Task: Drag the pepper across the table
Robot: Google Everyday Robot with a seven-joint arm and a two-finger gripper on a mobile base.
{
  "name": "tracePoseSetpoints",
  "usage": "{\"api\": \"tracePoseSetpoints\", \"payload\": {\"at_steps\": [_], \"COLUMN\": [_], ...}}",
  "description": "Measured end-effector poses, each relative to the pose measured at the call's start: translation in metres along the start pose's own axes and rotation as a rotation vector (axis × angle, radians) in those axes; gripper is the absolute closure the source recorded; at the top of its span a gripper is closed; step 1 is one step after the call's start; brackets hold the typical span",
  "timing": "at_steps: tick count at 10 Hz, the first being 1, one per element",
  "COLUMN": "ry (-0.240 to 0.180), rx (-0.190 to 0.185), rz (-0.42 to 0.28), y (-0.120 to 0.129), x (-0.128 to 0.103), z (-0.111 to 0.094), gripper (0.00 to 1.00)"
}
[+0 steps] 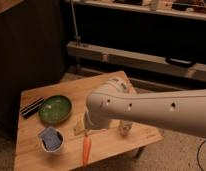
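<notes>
An orange, elongated pepper lies on the wooden table near its front edge, pointing toward me. My gripper hangs below the big white arm, well above the pepper, not touching it. The arm hides most of the gripper and the middle of the table.
A green plate sits left of the gripper. A white cup with a blue bag stands at the front left. A black object lies at the left edge. A pale item sits under the arm on the right. Metal shelving runs behind.
</notes>
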Motion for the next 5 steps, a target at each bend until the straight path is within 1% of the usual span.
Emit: {"api": "tracePoseSetpoints", "payload": {"at_steps": [2,5], "ry": [-0.026,-0.071], "rx": [-0.018,-0.024], "rz": [0.001,0.0], "y": [-0.01,-0.016], "x": [0.006,0.009], "z": [0.028,0.073], "gripper": [0.22,0.22]}}
